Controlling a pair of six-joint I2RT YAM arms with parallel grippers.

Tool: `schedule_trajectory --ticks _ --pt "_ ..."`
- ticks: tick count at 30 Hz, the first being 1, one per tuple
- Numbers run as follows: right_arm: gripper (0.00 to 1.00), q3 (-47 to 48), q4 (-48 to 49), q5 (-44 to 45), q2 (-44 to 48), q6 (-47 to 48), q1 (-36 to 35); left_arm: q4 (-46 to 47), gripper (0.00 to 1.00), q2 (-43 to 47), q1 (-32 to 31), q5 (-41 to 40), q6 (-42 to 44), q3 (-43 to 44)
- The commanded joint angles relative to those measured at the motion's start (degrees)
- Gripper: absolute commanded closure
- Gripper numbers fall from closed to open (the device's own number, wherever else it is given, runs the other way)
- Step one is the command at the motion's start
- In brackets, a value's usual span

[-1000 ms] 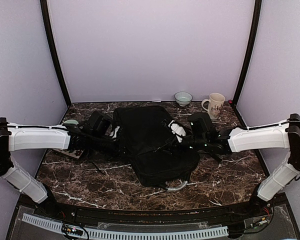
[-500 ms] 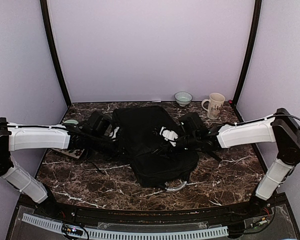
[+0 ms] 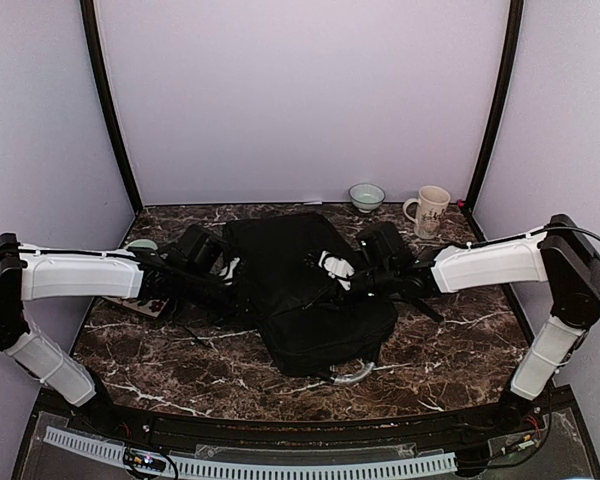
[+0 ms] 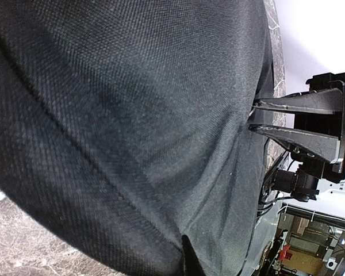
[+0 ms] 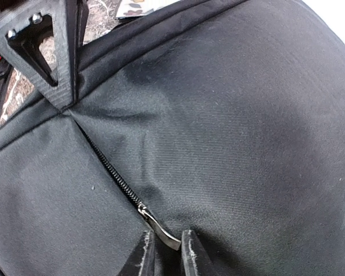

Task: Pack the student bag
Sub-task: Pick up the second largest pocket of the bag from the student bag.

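The black student bag [image 3: 305, 290] lies flat mid-table, its silvery-grey loop handle [image 3: 352, 375] at the near edge. My right gripper [image 3: 342, 281] rests on the bag's top. In the right wrist view its gripper [image 5: 165, 253] is part open around the metal zipper pull [image 5: 160, 227] at the end of a black zipper [image 5: 112, 172]. My left gripper [image 3: 236, 291] is at the bag's left edge, pinching the fabric. It shows in the right wrist view [image 5: 60, 100] with creases running from it. In the left wrist view bag fabric [image 4: 132, 126] fills the frame and hides the jaws, except one dark fingertip [image 4: 191, 261].
A small pale bowl [image 3: 366, 195] and a cream mug [image 3: 427, 211] stand at the back right. A green round item [image 3: 140, 244] and a flat printed item [image 3: 140, 306] lie by the left arm. Black straps trail off the bag's left side.
My right gripper has closed further around the zipper pull, moving only a little. The left arm has barely moved.
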State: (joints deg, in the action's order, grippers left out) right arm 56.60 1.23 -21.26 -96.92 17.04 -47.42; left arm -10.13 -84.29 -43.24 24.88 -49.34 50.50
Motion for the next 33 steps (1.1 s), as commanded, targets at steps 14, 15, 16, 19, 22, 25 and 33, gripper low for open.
schedule_trajectory --ticks 14,15,16,19,22,25,33 --pt "0.81 0.45 -5.69 -19.86 -0.71 -10.10 5.93 4.79 1.00 -1.10 -0.26 3.71 2.13 3.68" --pt "0.81 0.88 -5.75 -21.64 -1.29 -11.07 5.93 4.74 1.00 -1.13 -0.26 3.71 2.26 3.70" --pt "0.81 1.07 -5.50 -22.84 -1.67 -11.95 5.96 4.60 1.00 -1.07 -0.26 3.64 2.38 3.85" --pt "0.81 0.40 -3.21 -22.93 -2.14 -14.37 5.76 4.32 1.00 -0.97 -0.26 3.51 2.39 3.97" --pt "0.77 -0.10 -1.29 -23.23 -2.14 -15.51 5.59 4.27 1.00 -0.88 -0.28 3.44 2.45 4.05" --pt "0.65 -0.39 0.28 -21.85 -1.82 -16.27 5.60 3.72 1.00 -1.20 -0.26 3.49 2.92 4.30" --pt "0.54 -2.28 5.36 -17.91 -1.08 -20.90 6.81 3.30 1.00 -1.97 -0.26 4.10 3.44 4.69"
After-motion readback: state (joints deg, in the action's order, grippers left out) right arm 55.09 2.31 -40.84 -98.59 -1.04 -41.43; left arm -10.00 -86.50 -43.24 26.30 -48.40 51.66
